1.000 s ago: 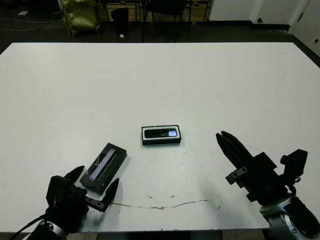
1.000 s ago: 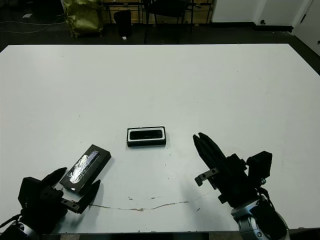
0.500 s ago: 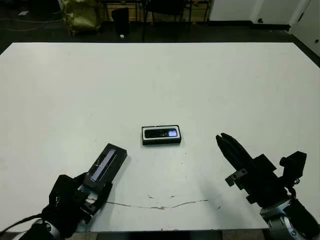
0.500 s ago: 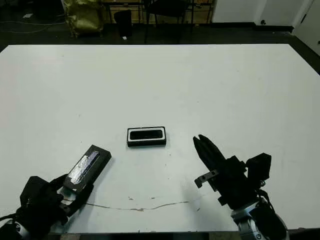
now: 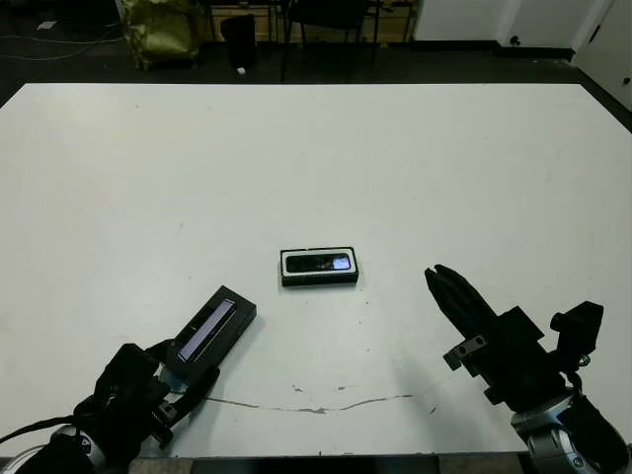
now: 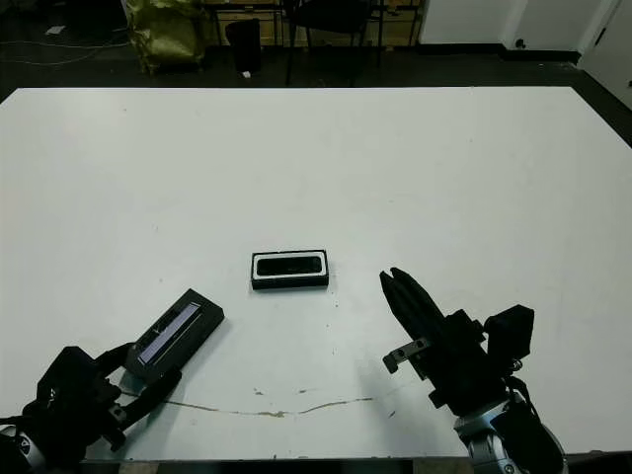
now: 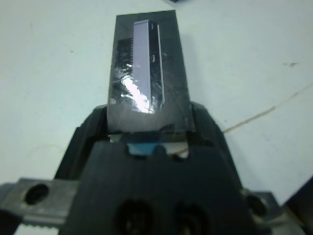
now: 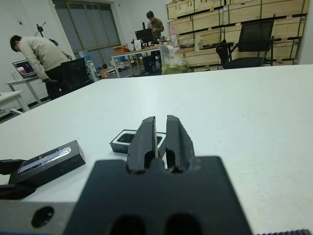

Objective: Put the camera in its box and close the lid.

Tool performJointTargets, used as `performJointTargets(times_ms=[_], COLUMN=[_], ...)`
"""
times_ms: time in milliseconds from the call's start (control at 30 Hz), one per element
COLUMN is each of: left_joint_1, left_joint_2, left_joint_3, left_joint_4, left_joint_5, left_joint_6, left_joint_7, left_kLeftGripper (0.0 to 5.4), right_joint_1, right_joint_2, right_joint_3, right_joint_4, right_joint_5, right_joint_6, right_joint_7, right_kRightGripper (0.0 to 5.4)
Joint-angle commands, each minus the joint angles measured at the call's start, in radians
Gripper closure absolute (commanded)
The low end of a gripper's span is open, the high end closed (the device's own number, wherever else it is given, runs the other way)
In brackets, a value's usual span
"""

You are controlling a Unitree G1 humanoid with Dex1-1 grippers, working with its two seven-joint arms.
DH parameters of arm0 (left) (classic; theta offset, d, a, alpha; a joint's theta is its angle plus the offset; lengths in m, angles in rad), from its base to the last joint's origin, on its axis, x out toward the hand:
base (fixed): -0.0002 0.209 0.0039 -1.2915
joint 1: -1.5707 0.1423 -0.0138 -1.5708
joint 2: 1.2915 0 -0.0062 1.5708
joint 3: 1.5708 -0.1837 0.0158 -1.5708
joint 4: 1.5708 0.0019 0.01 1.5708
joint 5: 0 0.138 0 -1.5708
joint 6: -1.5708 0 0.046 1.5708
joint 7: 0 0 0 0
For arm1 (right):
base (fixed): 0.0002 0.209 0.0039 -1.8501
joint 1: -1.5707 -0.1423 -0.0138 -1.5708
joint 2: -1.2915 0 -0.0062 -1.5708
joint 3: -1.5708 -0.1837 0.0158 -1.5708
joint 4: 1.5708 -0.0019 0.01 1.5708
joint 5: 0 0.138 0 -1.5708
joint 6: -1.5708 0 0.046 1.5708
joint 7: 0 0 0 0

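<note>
The camera [image 5: 319, 263] lies flat inside the box [image 5: 318, 268], its small bluish screen toward the end nearer the right gripper [image 5: 441, 283]; the box sits open on the white table [image 5: 395, 168], ahead of both sets of fingers and roughly midway between them. The lid [image 5: 208, 334] is well apart from the box, with its near end gripped between the two black fingers of the left gripper [image 7: 149, 126]. The left wrist view shows the fingers pressed against the lid's two long sides, and the shiny bluish-grey strip running away from them along the top. The right gripper holds nothing; its fingers are drawn close together, almost touching, and point toward the box without reaching it. Judged from this layout, the first half of the task is done, since the camera is seated in its box. What remains is to carry the lid across, line it up over the box and press it down. The table is bare apart from these things, with a thin dark crack-like line [image 5: 326, 407] near its front edge, just beyond the left fingers. Beyond the table, the right wrist view shows desks, stacked wooden crates, an office chair [image 8: 247, 46] and two people [image 8: 41, 56] at work.
</note>
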Motion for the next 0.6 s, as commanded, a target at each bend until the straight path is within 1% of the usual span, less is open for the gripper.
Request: performJointTargets(times_ms=[33, 100, 167, 233, 267, 367, 467, 533, 600], left_joint_1=[-0.002, -0.017, -0.040, -0.087, -0.110, -0.196, -0.292, -0.364, -0.431], left_joint_2=[-0.030, -0.040, -0.034, -0.006, 0.011, 0.081, 0.175, 0.245, 0.306], left_joint_3=[0.052, 0.099, 0.146, 0.210, 0.236, 0.314, 0.370, 0.388, 0.385], left_joint_4=[-0.013, -0.041, -0.056, -0.075, -0.081, -0.077, -0.054, -0.032, -0.001], left_joint_5=[-0.059, -0.110, -0.146, -0.202, -0.218, -0.288, -0.366, -0.408, -0.430], left_joint_6=[0.027, 0.055, 0.049, 0.091, 0.106, 0.152, 0.203, 0.241, 0.248], left_joint_7=[-0.001, -0.003, -0.014, -0.025, -0.032, -0.076, -0.143, -0.184, -0.229], left_kLeftGripper=[3.06, 3.06, 3.06, 3.06, 3.06, 3.06, 3.06, 3.06, 3.07], right_joint_1=[0.011, 0.009, 0.011, 0.009, 0.007, 0.004, 0.002, -0.003, -0.007], right_joint_2=[-0.008, -0.009, -0.012, -0.014, -0.014, -0.017, -0.019, -0.022, -0.034], right_joint_3=[-0.003, -0.005, -0.007, -0.006, -0.006, 0.000, 0.000, -0.002, -0.001], right_joint_4=[0.033, 0.056, 0.059, 0.073, 0.083, 0.067, 0.044, 0.075, 0.093], right_joint_5=[-0.006, -0.009, -0.015, -0.035, -0.041, -0.044, -0.025, -0.038, -0.069], right_joint_6=[-0.007, -0.023, -0.017, -0.032, -0.041, -0.031, -0.006, -0.028, -0.043], right_joint_7=[0.014, 0.030, 0.025, 0.029, 0.035, 0.030, 0.025, 0.042, 0.049], right_kRightGripper=[5.40, 5.40, 5.40, 5.40, 5.40, 5.40, 5.40, 5.40, 5.40])
